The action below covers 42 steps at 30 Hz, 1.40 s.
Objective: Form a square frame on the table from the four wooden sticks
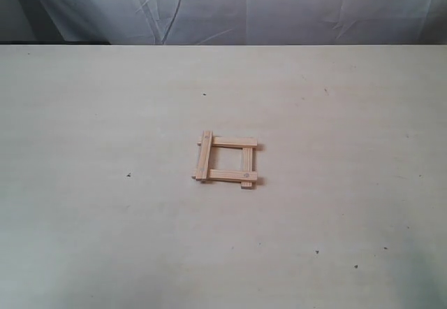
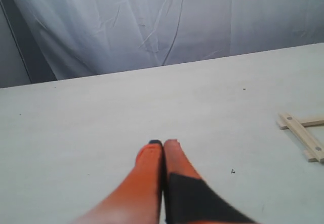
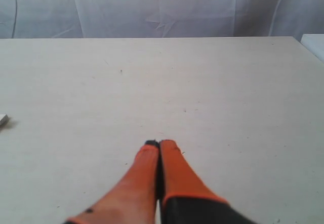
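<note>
**Creased cloth behind a pale table**

A creased pale grey cloth (image 1: 279, 8) hangs across the whole back, meeting the far edge of the table (image 1: 84, 239). At one end a darker grey panel (image 2: 15, 46) shows beside it. Light is soft and even.

Sticks (image 1: 225, 160) pale bare wood; table (image 1: 105, 113) matt wood-grain
</note>
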Each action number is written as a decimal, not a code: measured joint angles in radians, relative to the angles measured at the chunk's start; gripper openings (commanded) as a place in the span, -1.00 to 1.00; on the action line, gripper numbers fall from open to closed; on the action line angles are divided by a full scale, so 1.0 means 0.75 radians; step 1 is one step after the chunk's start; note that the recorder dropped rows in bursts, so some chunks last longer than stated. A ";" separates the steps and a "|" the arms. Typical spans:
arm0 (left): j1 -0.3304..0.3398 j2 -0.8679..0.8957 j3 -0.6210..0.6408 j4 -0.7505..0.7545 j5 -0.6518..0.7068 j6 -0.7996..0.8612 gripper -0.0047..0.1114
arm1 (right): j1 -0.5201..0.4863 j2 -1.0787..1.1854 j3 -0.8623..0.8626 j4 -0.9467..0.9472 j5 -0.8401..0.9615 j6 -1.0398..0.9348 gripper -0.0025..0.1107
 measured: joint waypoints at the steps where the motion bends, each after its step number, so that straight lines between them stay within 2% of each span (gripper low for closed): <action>1: 0.000 0.000 0.000 0.021 0.000 -0.038 -0.92 | 0.000 0.000 0.000 0.007 0.000 0.000 -0.96; 10: 0.000 0.000 0.000 0.053 0.000 -0.159 -0.92 | 0.000 0.000 0.000 0.012 0.000 0.000 -0.96; 42: 0.000 0.000 0.000 0.055 0.000 -0.167 -0.92 | 0.000 0.000 0.000 0.013 0.000 0.000 -0.96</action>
